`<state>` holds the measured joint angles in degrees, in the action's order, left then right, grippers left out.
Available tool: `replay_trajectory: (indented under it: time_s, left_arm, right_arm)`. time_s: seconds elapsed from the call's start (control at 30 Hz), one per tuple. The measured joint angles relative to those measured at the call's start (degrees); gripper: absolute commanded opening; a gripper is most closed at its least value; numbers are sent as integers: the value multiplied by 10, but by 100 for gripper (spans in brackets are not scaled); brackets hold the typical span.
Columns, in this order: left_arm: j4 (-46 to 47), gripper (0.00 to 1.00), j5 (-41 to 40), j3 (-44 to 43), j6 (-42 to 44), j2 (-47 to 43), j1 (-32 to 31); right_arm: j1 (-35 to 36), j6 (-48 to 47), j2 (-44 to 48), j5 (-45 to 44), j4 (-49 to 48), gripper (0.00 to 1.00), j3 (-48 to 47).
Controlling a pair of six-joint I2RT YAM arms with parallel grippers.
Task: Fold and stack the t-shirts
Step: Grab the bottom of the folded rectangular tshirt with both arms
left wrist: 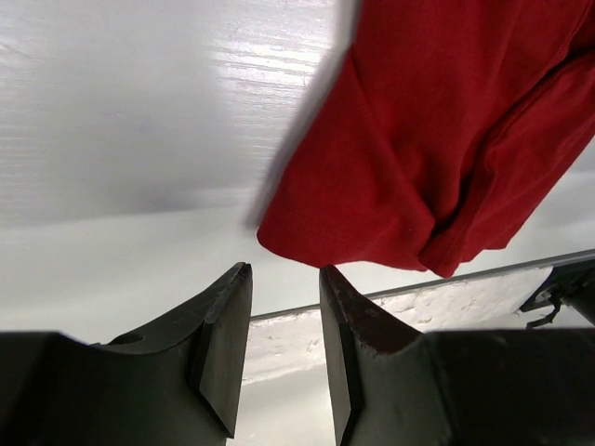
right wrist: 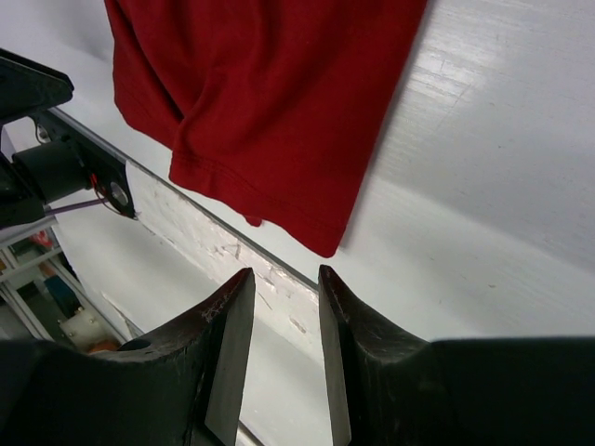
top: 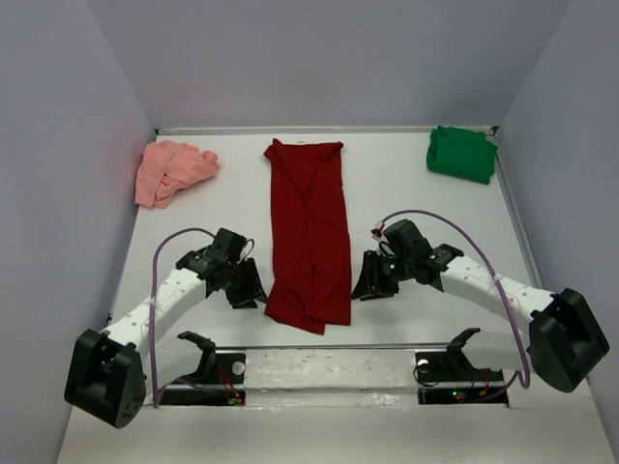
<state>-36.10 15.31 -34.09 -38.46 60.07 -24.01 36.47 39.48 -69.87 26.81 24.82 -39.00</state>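
Left end effector: jaws apart, empty, just left of the dark red t-shirt's near hem.
Right end effector: jaws apart, empty, just right of that hem.
Dark red t-shirt: long strip on the surface.
Pink t-shirt: crumpled, far-left of the red one.
Green t-shirt: far-right of it.

I observe a white table walled on three sides. Three items lie directly on it. A dark red t-shirt lies as a long narrow strip down the centre. A salmon-pink t-shirt lies crumpled at the far left corner. A green t-shirt lies folded at the far right corner.
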Motion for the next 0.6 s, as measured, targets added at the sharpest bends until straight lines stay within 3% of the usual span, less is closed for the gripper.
replay_trajectory:
  time_s: [0.23, 0.6]
  left_arm:
    - [13, 45, 7, 9, -16, 8, -8]
    - [46, 45, 24, 18, -7, 97, -11]
  right_arm:
    - [0, 5, 2, 0, 0, 40, 0]
    - [0, 7, 5, 0, 0, 40, 0]
